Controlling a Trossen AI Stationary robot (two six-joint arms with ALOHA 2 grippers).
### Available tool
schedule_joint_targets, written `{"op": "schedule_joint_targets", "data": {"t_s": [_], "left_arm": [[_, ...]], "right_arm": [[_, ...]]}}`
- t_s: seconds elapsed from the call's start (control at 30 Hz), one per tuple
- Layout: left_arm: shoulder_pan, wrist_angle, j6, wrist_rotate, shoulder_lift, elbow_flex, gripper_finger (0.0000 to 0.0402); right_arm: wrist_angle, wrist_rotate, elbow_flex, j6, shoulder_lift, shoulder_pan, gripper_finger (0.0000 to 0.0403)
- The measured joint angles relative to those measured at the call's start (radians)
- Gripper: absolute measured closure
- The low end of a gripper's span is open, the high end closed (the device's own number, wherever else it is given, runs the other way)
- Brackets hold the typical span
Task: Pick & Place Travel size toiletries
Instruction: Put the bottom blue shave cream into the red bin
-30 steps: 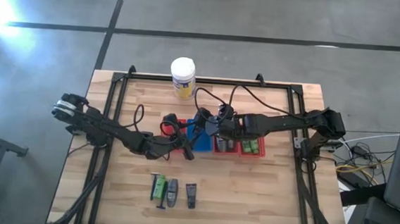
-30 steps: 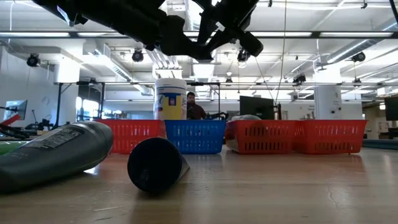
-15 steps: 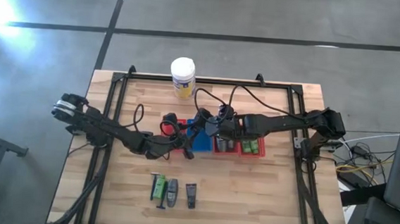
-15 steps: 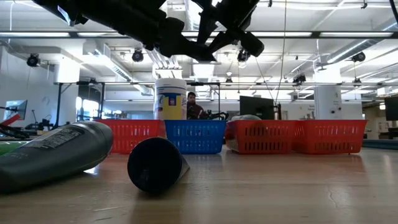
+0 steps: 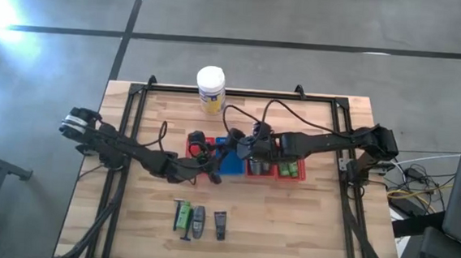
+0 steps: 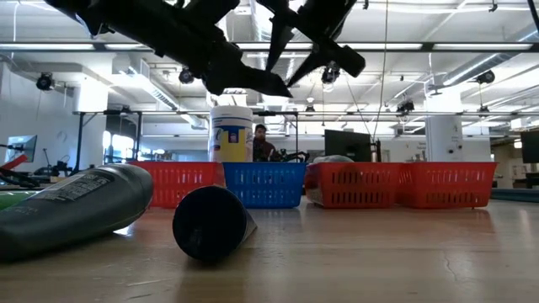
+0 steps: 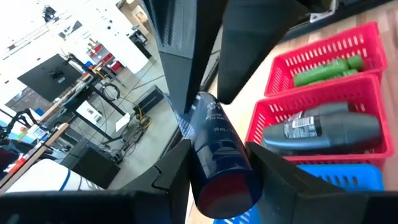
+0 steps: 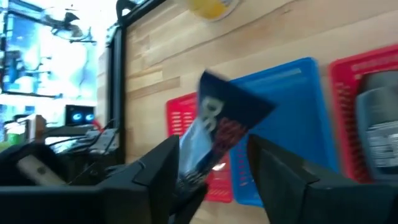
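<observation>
Table of pale wood planks (image 5: pixel 305 224) with two dark arms meeting over the basket row at mid-table. Large white jar with yellow label (image 5: pixel 211 87) stands at the far edge. Four mesh baskets sit side by side: red (image 5: pixel 198 140), blue (image 5: pixel 232 165), red (image 5: pixel 259 166), red (image 5: pixel 291 169).

Left gripper (image 7: pixel 221 163) is clamped on a dark blue tube with a red end (image 7: pixel 217 143), held in the air above the blue basket. Right gripper (image 8: pixel 211 163) is at the tube's flat crimped end, opening to release it.

Grey-black bottle (image 7: pixel 323 130) lies in the red basket beside the blue one, green tube (image 7: pixel 326 68) in the next red one. Green tube (image 5: pixel 182 215), grey bottle (image 5: pixel 198 222) and black tube (image 5: pixel 220 224) lie in a row on the near table.
</observation>
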Motion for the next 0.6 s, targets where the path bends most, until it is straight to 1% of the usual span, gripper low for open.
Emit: {"op": "schedule_joint_targets", "data": {"t_s": [0.07,0.13,0.3,0.33,0.4,0.47,0.6], "left_arm": [[0.0,-0.006,-0.015,0.001,0.0,0.0,0.0261],[0.0,-0.039,-0.041,0.001,0.0,0.0,0.0261],[0.002,-0.163,-0.103,0.013,-0.001,0.0,0.0261],[0.004,-0.191,-0.112,0.04,-0.005,0.0,0.0261],[0.014,-0.271,-0.138,0.127,-0.02,0.009,0.0261],[0.031,-0.401,-0.203,0.213,-0.04,0.046,0.0261],[0.104,-0.682,-0.359,0.329,-0.069,0.149,0.0261]], "right_arm": [[-0.047,0.015,0.0,0.024,-0.005,0.004,0.0194],[-0.106,0.053,0.0,0.058,-0.017,0.012,0.0177],[-0.261,0.111,0.0,0.099,-0.076,0.026,0.0143],[-0.291,0.114,0.0,0.109,-0.094,0.026,0.0137],[-0.337,0.128,0.0,0.113,-0.12,0.027,0.0127],[-0.367,0.136,0.0,0.109,-0.15,0.028,0.012],[-0.387,0.142,0.0,0.081,-0.188,0.028,0.0109]]}}
